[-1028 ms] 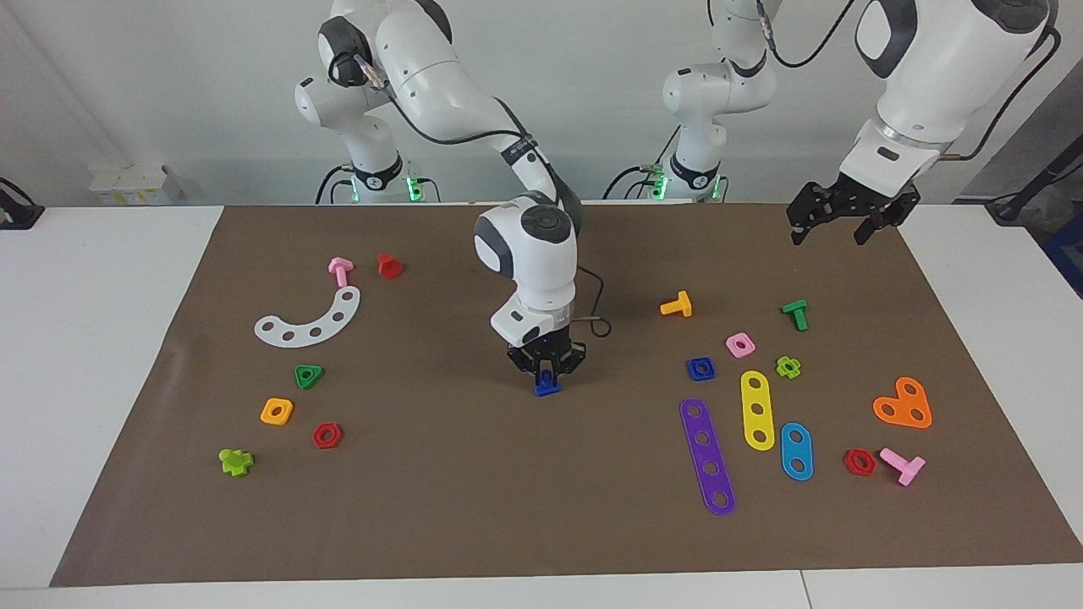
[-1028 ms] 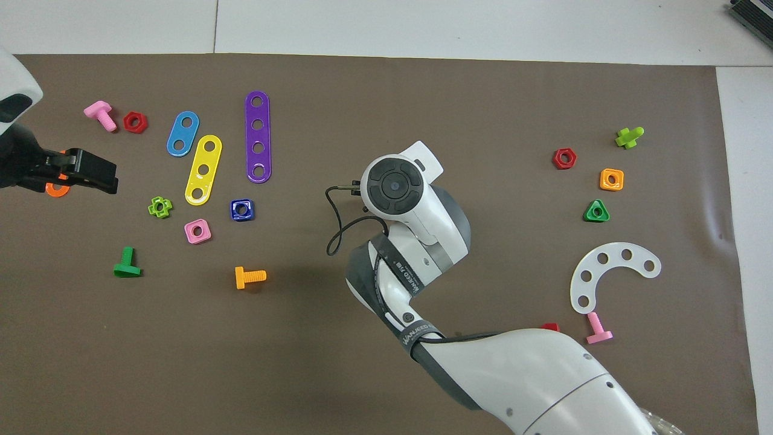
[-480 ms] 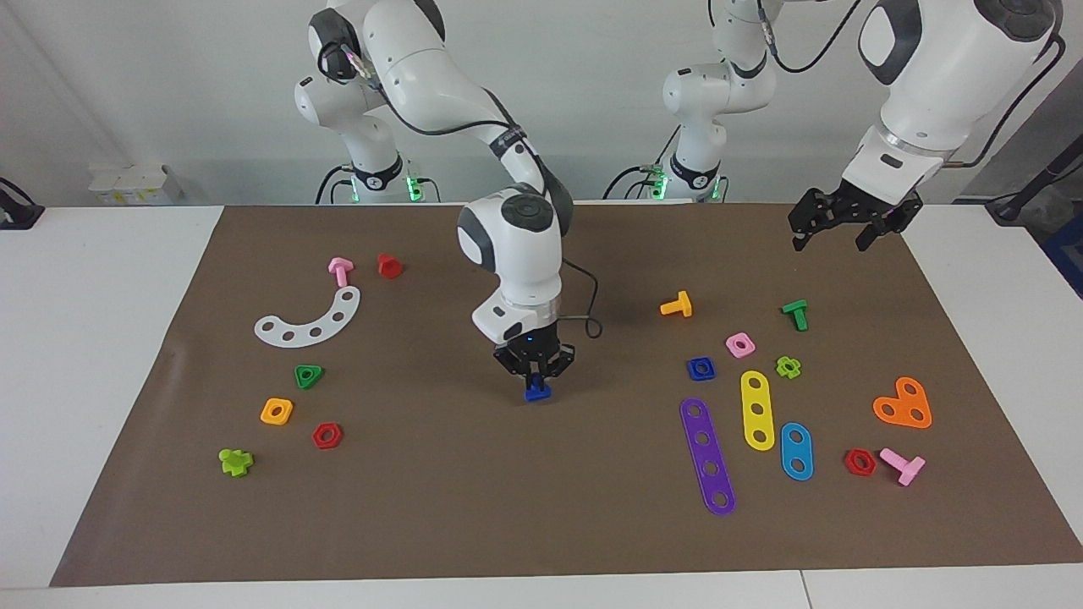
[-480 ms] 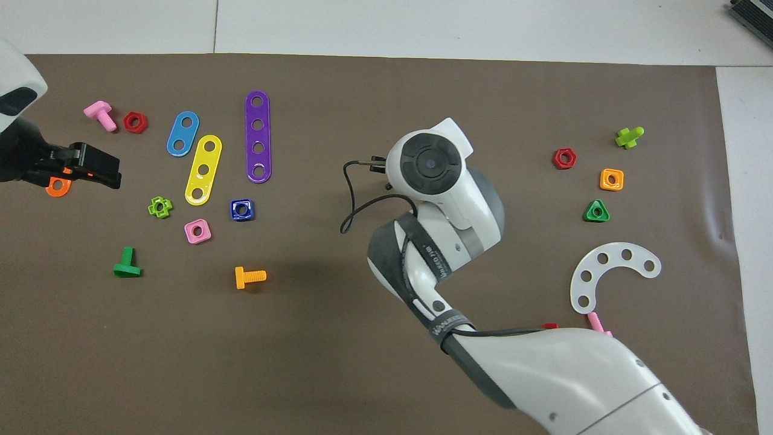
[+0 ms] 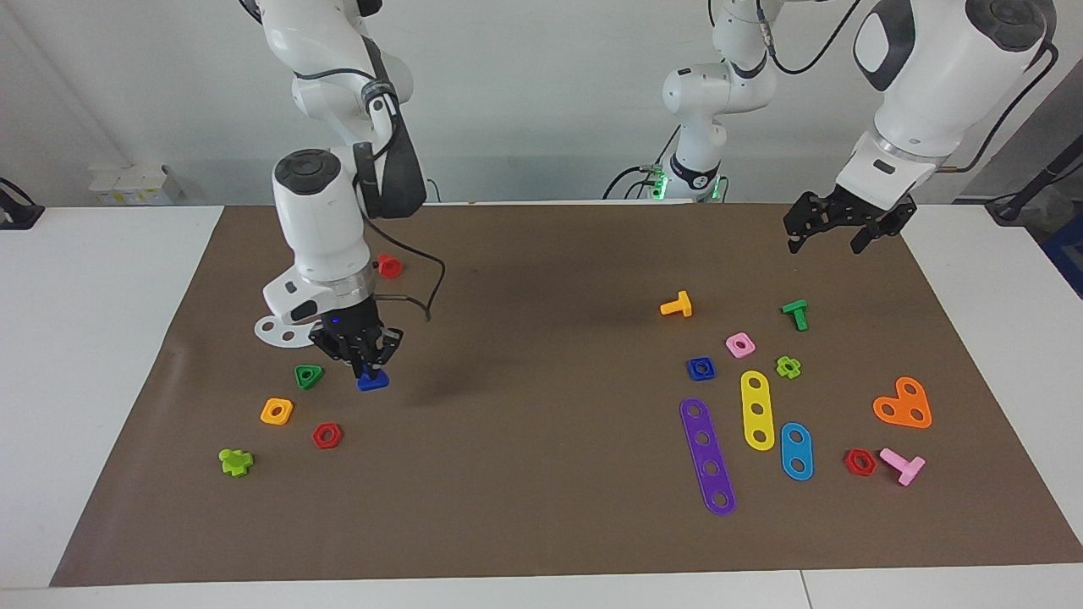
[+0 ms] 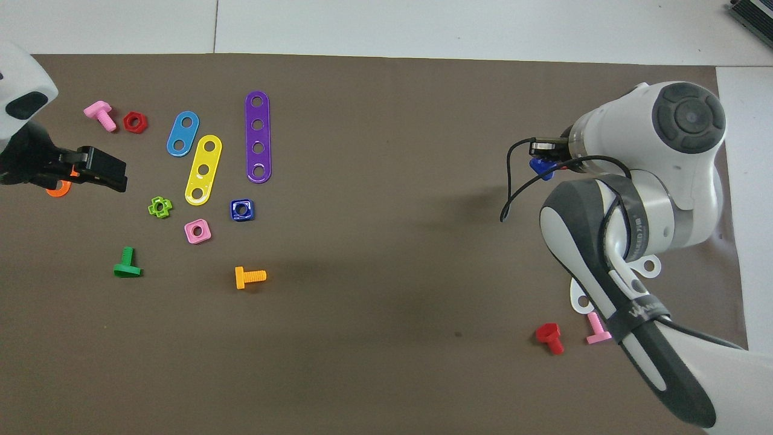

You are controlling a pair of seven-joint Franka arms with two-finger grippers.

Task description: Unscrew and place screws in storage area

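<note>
Blue plastic triangle bolt (image 5: 372, 381) sits pinched in the right gripper (image 5: 369, 370), low over the brown bench mat (image 5: 525, 507) beside the green triangle nut (image 5: 309, 375). From above, the arm hides that nut. Square blue nut (image 5: 700, 368) lies by the pink one (image 5: 740, 344). Left gripper (image 5: 836, 234) waits with its fingers spread and nothing in them.

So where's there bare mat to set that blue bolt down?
The right gripper holds the blue bolt beside the green triangular nut, in a crowded cluster. The widest bare mat lies mid-table, between that cluster and the purple strip. The left gripper waits.
</note>
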